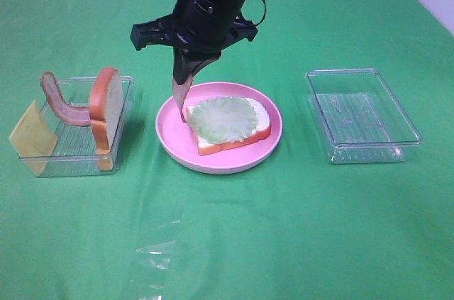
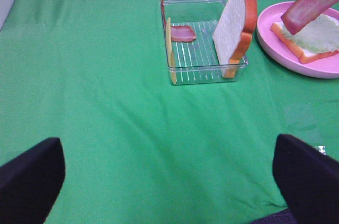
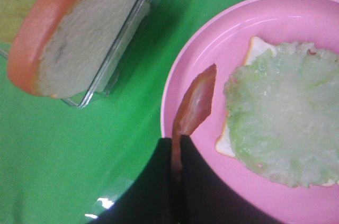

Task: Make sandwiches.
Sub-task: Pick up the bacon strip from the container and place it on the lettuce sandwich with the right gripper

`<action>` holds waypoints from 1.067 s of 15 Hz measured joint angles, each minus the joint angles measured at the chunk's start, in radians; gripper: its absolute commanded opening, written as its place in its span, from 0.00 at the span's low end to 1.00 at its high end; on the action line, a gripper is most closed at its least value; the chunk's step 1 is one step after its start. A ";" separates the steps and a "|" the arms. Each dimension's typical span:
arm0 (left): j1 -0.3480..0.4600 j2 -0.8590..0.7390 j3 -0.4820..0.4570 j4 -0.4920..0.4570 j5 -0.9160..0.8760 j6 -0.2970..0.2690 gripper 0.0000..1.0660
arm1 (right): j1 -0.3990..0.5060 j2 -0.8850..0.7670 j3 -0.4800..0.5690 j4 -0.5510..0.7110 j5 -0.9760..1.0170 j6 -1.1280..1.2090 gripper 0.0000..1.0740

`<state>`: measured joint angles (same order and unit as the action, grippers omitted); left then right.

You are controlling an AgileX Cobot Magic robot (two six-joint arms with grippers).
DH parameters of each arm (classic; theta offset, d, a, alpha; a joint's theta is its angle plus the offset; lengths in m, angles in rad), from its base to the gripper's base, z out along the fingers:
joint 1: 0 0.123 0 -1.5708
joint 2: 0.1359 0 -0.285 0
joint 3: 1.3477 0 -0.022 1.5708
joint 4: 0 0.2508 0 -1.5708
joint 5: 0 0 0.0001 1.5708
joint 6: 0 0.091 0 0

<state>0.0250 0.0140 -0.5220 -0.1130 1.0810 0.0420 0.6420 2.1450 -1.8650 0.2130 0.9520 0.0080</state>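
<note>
On the pink plate [image 1: 214,159] lies a bread slice [image 1: 261,134] topped with pale green lettuce [image 1: 223,118]. My right gripper [image 1: 184,76] reaches over the plate's left rim, shut on a reddish-brown bacon strip [image 1: 180,98] that hangs down beside the lettuce. The right wrist view shows the strip [image 3: 196,100] pinched between the closed jaws [image 3: 177,152], with the lettuce [image 3: 280,118] beside it. My left gripper [image 2: 169,181] is open and empty over bare cloth, its fingers [image 2: 29,176] wide apart; it does not show in the exterior view.
A clear tray [image 1: 122,112] left of the plate holds an upright bread slice [image 1: 106,107], a second bacon strip [image 1: 59,103] and a yellow cheese square [image 1: 32,137]. Another clear tray [image 1: 362,117] stands at the right. A scrap of clear film [image 1: 156,252] lies on the green cloth.
</note>
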 measured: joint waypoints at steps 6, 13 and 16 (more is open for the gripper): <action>0.000 0.000 0.000 0.000 0.000 0.000 0.94 | -0.001 0.095 0.000 -0.346 -0.012 0.144 0.00; 0.000 0.000 0.000 0.000 0.000 0.000 0.94 | -0.001 0.157 0.000 -0.441 -0.012 0.169 0.00; 0.000 0.000 0.000 0.000 0.000 0.000 0.94 | -0.001 0.157 0.000 -0.456 -0.012 0.169 0.00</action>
<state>0.0250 0.0140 -0.5220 -0.1130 1.0810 0.0420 0.6410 2.3020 -1.8650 -0.2430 0.9400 0.1770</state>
